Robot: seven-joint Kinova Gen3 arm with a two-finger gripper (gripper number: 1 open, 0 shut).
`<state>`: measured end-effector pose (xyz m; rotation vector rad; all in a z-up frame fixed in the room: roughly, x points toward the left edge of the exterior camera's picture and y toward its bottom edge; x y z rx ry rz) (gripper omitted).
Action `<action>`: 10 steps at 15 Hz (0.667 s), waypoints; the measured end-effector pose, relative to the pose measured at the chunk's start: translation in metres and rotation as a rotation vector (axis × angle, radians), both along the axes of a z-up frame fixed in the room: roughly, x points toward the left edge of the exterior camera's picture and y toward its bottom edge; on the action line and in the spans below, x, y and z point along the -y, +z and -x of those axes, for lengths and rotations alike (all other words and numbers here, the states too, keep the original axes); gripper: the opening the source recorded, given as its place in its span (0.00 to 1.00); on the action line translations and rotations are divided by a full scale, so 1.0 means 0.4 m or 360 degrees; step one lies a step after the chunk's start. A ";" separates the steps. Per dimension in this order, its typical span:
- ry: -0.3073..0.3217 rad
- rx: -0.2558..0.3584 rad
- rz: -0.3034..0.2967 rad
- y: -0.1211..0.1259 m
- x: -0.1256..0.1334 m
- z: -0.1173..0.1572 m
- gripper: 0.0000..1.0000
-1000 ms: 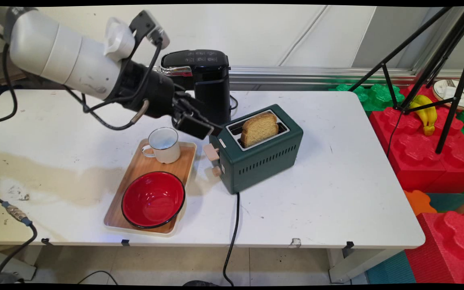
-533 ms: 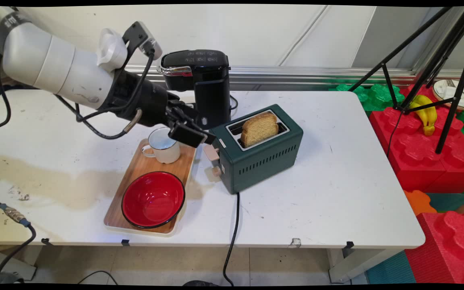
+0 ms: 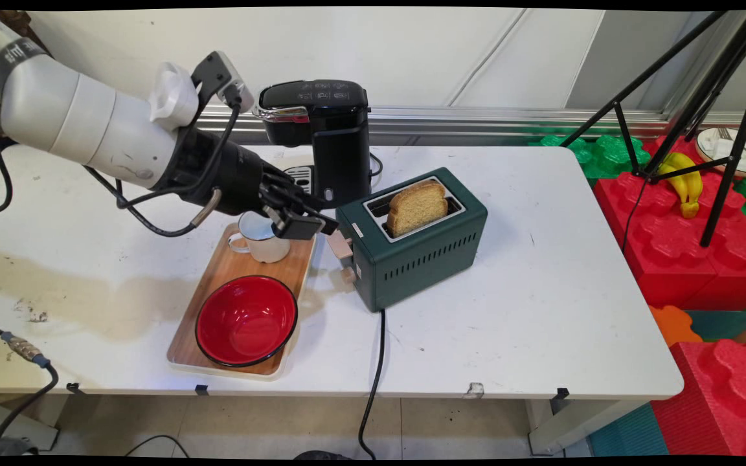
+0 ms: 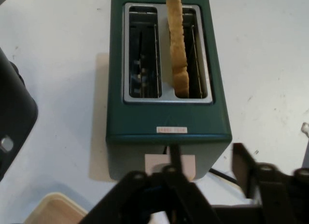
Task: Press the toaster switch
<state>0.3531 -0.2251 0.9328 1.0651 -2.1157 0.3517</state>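
Note:
A dark green toaster (image 3: 425,259) stands mid-table with one slice of toast (image 3: 417,207) upright in its nearer slot. Its beige lever (image 3: 340,244) and a round knob (image 3: 348,275) face left. My gripper (image 3: 305,226) hovers just left of the lever, above a white mug (image 3: 263,243), and is open with nothing held. In the hand view the toaster (image 4: 164,122) fills the middle, the toast (image 4: 177,50) sits in the right slot, and the lever (image 4: 186,166) lies partly behind one finger (image 4: 173,159) of the gripper (image 4: 205,163).
A wooden tray (image 3: 227,272) carries the mug and a red bowl (image 3: 247,320). A black coffee machine (image 3: 324,129) stands behind the gripper. The toaster's black cord (image 3: 376,369) runs off the front edge. A tripod (image 3: 703,97) and foam blocks (image 3: 690,246) stand at the right.
The gripper has come down and drawn slightly left, from beside the coffee machine to just over the mug, level with the toaster's lever. Nothing on the table has moved.

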 end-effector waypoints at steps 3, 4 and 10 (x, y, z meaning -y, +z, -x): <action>-0.0015 0.0026 0.0007 -0.012 0.002 -0.003 0.00; -0.0016 0.0034 0.0007 -0.018 0.005 -0.003 0.00; -0.0012 0.0068 -0.0005 -0.049 0.034 0.001 0.00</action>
